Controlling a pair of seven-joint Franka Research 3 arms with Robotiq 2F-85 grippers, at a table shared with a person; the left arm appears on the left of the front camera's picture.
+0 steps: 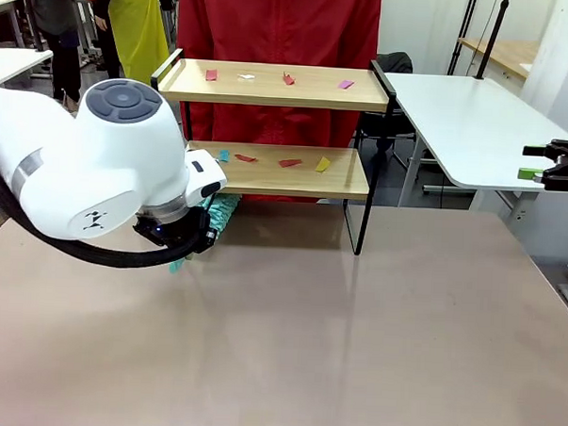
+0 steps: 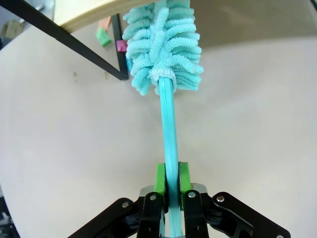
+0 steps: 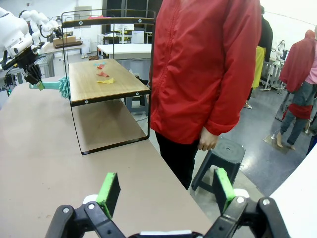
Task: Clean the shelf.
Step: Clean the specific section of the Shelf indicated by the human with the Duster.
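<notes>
Left end effector point(image 2: 169, 178) is clamping its green pads on the teal handle of a fluffy duster point(image 2: 163, 47), with the head pointing away toward top centre of the left wrist frame. The shelf point(image 1: 271, 85) is standing at upper centre of the front frame, on the far part of the worktop point(image 1: 373, 330), and coloured paper scraps point(image 1: 288, 162) are lying on both boards. The duster head is sitting just beside the lower board's left end and a little below it; whether it is touching the black frame cannot be told. Judgement: the step in hand is getting the head in under the lower board. This is calling for keeping the head low, below the board, and sweeping it along the worktop under the shelf with the handle clear of the frame post. Right end effector point(image 3: 166, 191) is hanging open and holding nothing at the right edge of the front frame, well apart from the shelf.
</notes>
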